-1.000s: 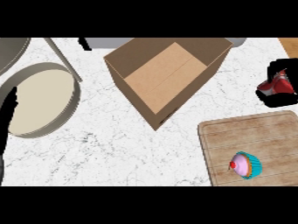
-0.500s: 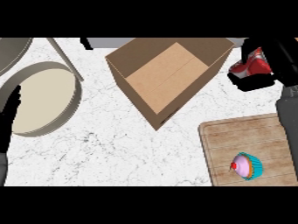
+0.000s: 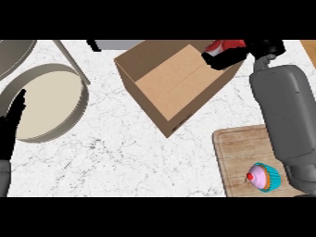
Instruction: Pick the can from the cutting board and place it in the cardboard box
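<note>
Can point(image 3: 223, 52) is grasped by right hand point(image 3: 259, 48), tilted over cardboard box point(image 3: 177, 83) rim, upper right; box opening lies lower-left.

No writing, label, brand or number can be read anywhere. The red can point(image 3: 223, 47) shows only a blur of colour, and the cardboard box point(image 3: 161, 104) and cutting board point(image 3: 237, 152) are plain.
</note>
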